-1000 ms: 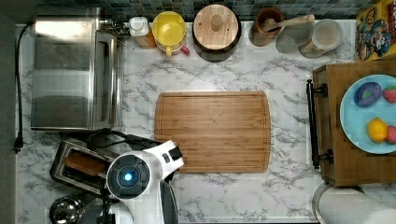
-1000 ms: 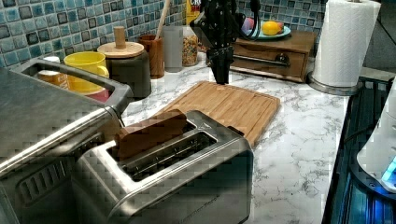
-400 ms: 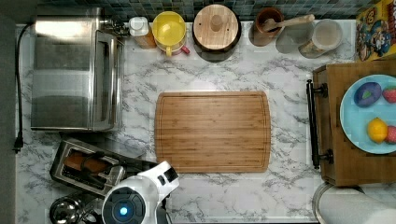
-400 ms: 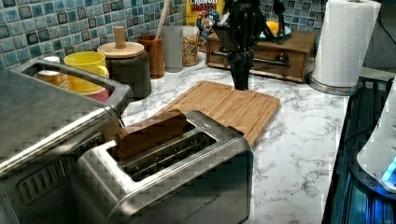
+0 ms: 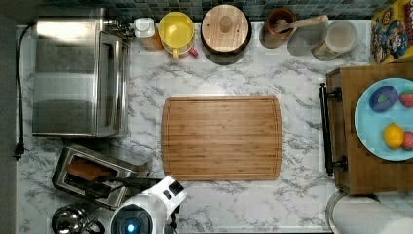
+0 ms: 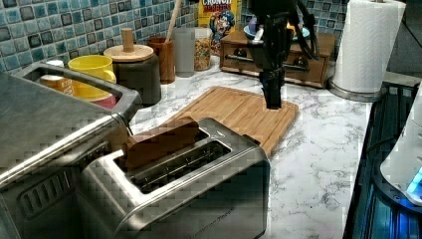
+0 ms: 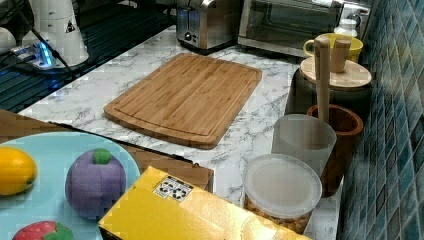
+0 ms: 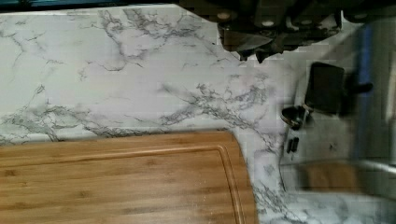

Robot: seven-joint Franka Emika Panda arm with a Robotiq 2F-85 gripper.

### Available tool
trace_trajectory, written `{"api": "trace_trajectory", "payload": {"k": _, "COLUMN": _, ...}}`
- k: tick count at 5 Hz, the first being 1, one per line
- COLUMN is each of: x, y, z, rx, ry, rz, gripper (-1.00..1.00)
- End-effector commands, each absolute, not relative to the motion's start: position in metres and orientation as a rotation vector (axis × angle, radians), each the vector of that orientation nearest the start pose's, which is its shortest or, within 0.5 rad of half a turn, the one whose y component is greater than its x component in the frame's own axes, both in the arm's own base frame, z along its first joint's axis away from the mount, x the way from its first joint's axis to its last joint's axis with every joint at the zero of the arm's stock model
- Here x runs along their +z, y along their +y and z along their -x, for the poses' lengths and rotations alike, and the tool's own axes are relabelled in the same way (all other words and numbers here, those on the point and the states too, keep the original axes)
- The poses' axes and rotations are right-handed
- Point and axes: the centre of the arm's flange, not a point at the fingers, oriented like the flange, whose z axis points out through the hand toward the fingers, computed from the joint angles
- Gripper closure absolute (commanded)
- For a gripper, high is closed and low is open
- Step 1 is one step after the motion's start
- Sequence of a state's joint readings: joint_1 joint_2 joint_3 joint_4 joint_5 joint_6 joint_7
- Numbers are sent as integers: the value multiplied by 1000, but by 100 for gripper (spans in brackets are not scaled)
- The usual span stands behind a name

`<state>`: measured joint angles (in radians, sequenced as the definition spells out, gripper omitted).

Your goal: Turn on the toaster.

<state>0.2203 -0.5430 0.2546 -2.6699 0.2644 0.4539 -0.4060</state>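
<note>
The toaster [image 6: 194, 184] is sitting heavy and rigid on the bench [image 5: 243, 204]; its stiff lever [image 8: 325, 87] needs pressing, not grasping. The fingers' state I cannot tell.

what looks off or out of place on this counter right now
Nothing spilled or damaged. The toaster sits at an angle to the counter edge in the top view, with a bread slice sticking up from one slot. The cutting board lies square and bare.

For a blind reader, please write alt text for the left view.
A steel toaster with a brown bread slice in one slot fills the foreground; beyond it the dark gripper hangs above a wooden cutting board on a marble counter.
</note>
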Motion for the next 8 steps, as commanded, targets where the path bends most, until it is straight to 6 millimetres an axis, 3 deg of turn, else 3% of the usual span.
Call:
{"api": "trace_trajectory", "payload": {"k": 1, "x": 399, "y": 198, "z": -276, "rx": 219, "ry": -111, "rz": 2914, "gripper": 100}}
{"api": "trace_trajectory", "payload": {"k": 3, "x": 400, "y": 217, "z": -292, "rx": 62, "ry": 95, "rz": 2906, "gripper": 100}}
{"api": "trace_trajectory", "payload": {"k": 5, "x": 396, "y": 237, "z": -327, "rx": 138, "ry": 222, "rz": 2902, "gripper": 100}}
{"api": "trace_trajectory", "payload": {"k": 6, "x": 391, "y": 246, "z": -334, "rx": 79, "ry": 286, "rz": 2921, "gripper": 100}}
{"api": "trace_trajectory", "payload": {"k": 8, "x": 388, "y": 233, "z": -361, "rx": 36, "ry": 460, "rz": 2905, "gripper": 100}}
